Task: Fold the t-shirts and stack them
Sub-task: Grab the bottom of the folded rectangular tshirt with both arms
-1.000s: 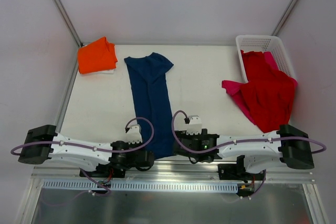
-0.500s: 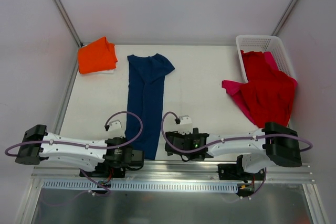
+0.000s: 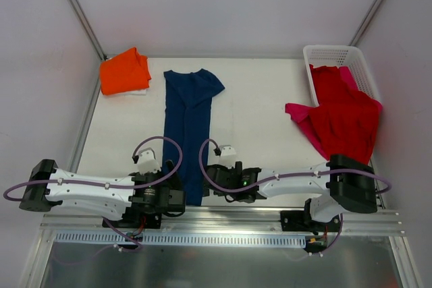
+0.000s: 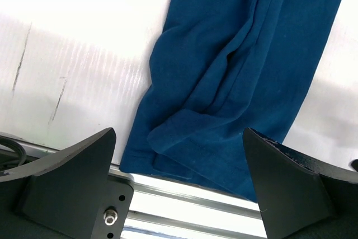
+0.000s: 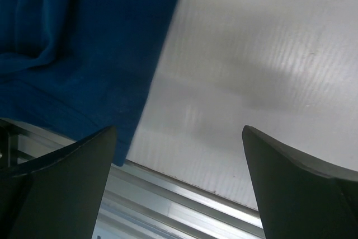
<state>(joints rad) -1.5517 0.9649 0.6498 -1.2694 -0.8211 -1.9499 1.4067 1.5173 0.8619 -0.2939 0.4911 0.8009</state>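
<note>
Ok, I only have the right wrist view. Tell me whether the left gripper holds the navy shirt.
Observer: No. The left gripper is open above the rumpled near end of the navy shirt.
Operator: Describe how the whole shirt lies.
Observer: As one long narrow strip from the near edge of the table toward its far side.
Operator: Name the other shirts.
Observer: A folded orange shirt sits far left; a red shirt and a pink shirt spill from the white basket far right.
</note>
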